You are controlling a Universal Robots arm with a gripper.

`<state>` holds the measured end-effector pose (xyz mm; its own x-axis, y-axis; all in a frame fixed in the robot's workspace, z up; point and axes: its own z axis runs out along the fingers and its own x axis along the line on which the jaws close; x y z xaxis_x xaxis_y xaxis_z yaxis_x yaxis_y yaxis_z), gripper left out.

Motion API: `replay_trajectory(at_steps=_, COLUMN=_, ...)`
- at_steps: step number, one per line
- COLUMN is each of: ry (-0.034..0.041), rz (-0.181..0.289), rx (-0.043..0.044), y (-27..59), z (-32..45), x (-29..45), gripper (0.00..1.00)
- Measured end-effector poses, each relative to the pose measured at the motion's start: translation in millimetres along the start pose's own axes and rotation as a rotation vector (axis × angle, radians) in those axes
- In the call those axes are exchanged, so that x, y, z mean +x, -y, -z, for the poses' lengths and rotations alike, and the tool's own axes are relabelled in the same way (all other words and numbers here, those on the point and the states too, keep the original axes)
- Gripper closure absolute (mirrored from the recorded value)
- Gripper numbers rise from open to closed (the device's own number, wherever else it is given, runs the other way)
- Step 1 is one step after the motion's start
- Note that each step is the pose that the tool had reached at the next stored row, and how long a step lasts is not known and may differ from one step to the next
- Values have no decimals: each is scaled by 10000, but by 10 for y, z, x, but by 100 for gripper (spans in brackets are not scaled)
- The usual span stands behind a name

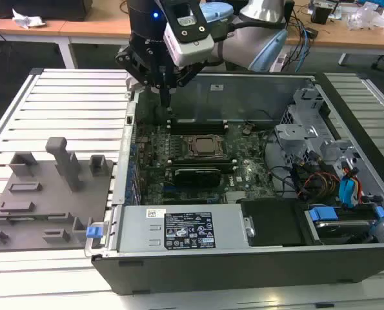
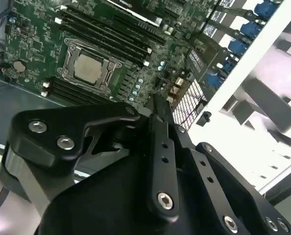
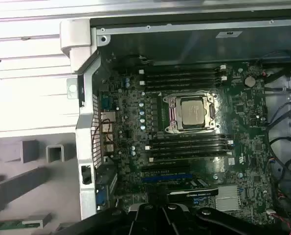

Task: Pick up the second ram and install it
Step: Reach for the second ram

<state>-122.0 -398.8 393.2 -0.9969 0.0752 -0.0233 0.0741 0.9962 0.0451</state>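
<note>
Running a risk, probably, of clipping the case wall (image 3: 86,147) beside the socket (image 3: 191,111), through travelling about level with the wall's top. Hanging just past the socket: gripper (image 1: 166,93), fingers (image 2: 160,142) pinched together, carrying nothing visible. Lying well away from the socket, out on the tray (image 3: 62,196): a green strip, seemingly the ram (image 3: 3,225).

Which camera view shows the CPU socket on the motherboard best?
The first wrist view: the CPU socket faces the camera whole, with memory slots on both sides. The second wrist view shows the socket at a slant; the exterior view shows it obliquely.
</note>
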Motion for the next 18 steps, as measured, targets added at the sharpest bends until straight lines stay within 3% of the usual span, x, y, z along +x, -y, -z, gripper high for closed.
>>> replay_trajectory(at_steps=3, ry=17, rz=-1, rx=-1, y=22, z=7, x=292, gripper=89)
replay_trajectory(at_steps=4, ry=19, rz=0, rx=0, y=26, z=8, x=345, gripper=89)
replay_trajectory(at_steps=6, ry=19, rz=-1, rx=-1, y=29, z=8, x=386, gripper=89)
replay_trajectory(at_steps=9, ry=20, rz=-1, rx=-1, y=43, z=9, x=575, gripper=89)
replay_trajectory(at_steps=18, ry=21, rz=-1, rx=-1, y=71, z=9, x=947, gripper=89)
